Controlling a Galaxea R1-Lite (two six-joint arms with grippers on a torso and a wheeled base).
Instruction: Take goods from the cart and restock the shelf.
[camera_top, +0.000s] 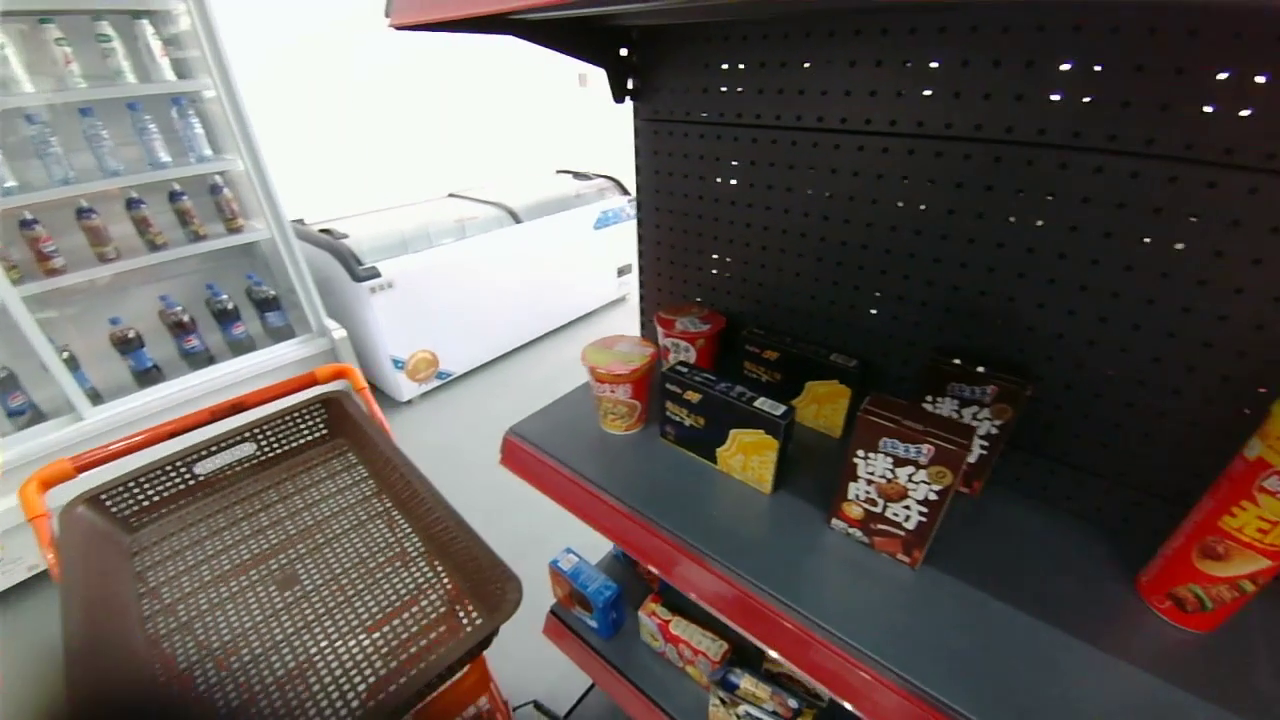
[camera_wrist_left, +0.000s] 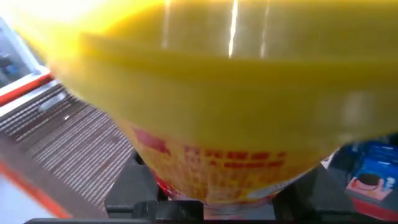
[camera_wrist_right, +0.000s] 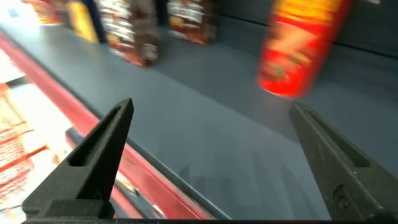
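My left tool (camera_wrist_left: 217, 202) grips a yellow-lidded can (camera_wrist_left: 211, 106), which sits close against the lens with the brown cart basket (camera_top: 280, 540) behind it. My right tool (camera_wrist_right: 210, 104) is spread wide and holds nothing. It hangs over the grey shelf (camera_top: 760, 570), near a red can (camera_top: 1215, 540). Further along the shelf stand brown boxes (camera_top: 895, 490) and dark boxes (camera_top: 725, 425). Two shelf cups (camera_top: 620, 382) stand at the end nearest the cart.

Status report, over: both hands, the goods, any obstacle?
Left hand shut on yellow-lidded can, cart basket behind it. Right hand open over shelf, empty. Red can just ahead.
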